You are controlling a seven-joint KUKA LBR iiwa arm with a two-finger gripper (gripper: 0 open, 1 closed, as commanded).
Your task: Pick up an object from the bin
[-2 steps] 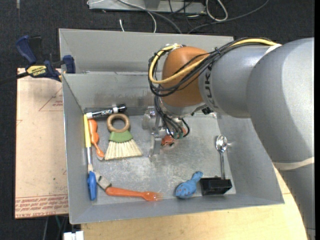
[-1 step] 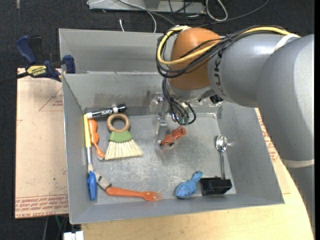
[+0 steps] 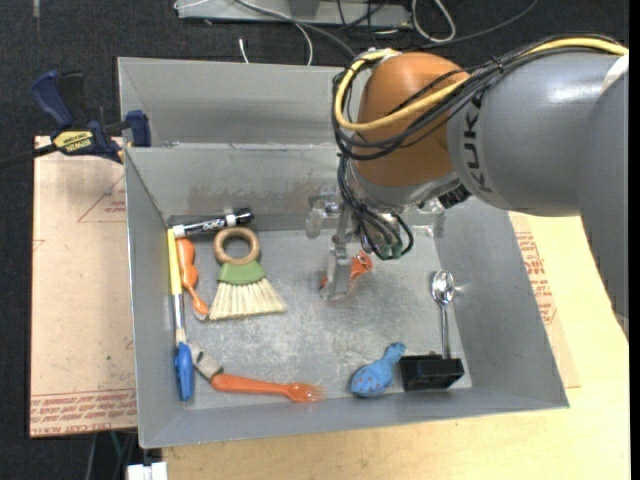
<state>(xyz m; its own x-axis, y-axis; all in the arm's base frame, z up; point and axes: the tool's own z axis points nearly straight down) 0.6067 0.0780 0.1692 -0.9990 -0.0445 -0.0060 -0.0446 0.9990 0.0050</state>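
My gripper [image 3: 334, 280] hangs below the arm's wrist over the middle of the bin floor, its tip close to the bare metal. A small orange-red piece [image 3: 360, 264] sits right beside it on the right; whether it is held I cannot tell. A small hand broom [image 3: 243, 295] with pale bristles and a green top lies to the left of the gripper. A metal spoon [image 3: 443, 303] lies to its right, bowl toward the back.
Along the left wall lie a black marker [image 3: 212, 225], a wooden ring [image 3: 237, 246], an orange tool [image 3: 188, 271] and a blue pen [image 3: 183, 370]. At the front are an orange spoon [image 3: 262, 387], a blue lump [image 3: 375, 377] and a black box [image 3: 432, 372].
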